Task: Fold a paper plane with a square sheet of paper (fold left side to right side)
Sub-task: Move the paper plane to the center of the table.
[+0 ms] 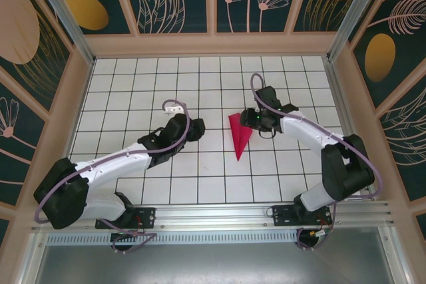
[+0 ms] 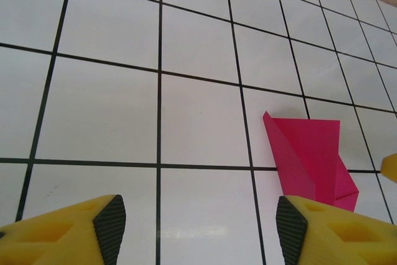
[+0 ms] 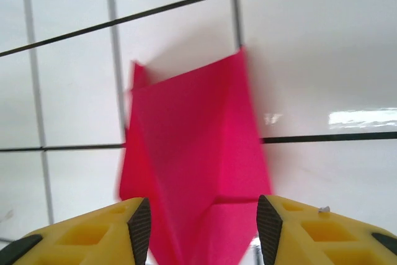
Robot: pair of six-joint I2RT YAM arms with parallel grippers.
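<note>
1. Paper plane (image 1: 239, 134): one slim magenta-pink dart lies flat on the white tiled table (image 1: 133, 84), a little right of centre. Its sharp tip points toward the arm bases and its wide end points away from them.
2. The right gripper (image 3: 203, 221) hangs low over the dart's wide end. Its yellow fingers (image 3: 139, 224) are spread apart, with pink paper lying in the gap between them. I cannot tell whether the pads touch the paper.
3. The left gripper (image 2: 198, 221) sits just to the left of the dart, apart from it. Its fingers (image 2: 110, 218) are also spread wide, with only bare tile between them.
4. In the left wrist view, folded layers show along the dart, and one edge looks slightly lifted off the table.
5. Risk: the paper is thin and light. If the right fingers close or pull away while touching it, they could drag the dart sideways, crumple it or spring a fold open.
6. Risk: a raised flap could catch on a fingertip, so that the fold goes askew instead of left edge meeting right edge.
7. Risk: pressing only one end could let the far tip swing round.
8. Count: one paper plane, two arms, two grippers and two fingers on each gripper.
</note>
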